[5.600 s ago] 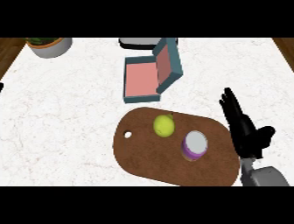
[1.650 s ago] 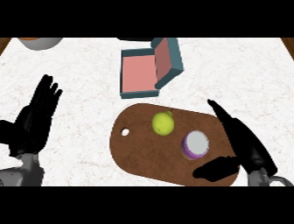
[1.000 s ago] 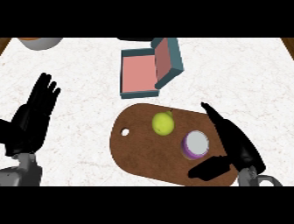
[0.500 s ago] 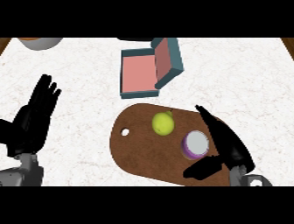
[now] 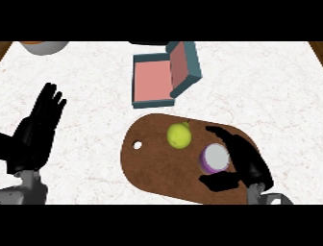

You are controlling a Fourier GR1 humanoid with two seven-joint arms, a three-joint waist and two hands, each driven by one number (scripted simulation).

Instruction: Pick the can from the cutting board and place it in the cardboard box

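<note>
Right hand (image 5: 244,161) is open beside the can (image 5: 215,158) on the cutting board (image 5: 157,163), fingers and thumb either side. Next it should close round the can, then lift it to the cardboard box (image 5: 163,76).

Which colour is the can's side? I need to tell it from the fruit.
Purple, with a pale grey top; the can shows in the head view.

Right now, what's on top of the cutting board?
On the cutting board sit a yellow-green fruit and the can. The right hand reaches over the board beside the can, covering the board's right part and the can's right edge.
</note>
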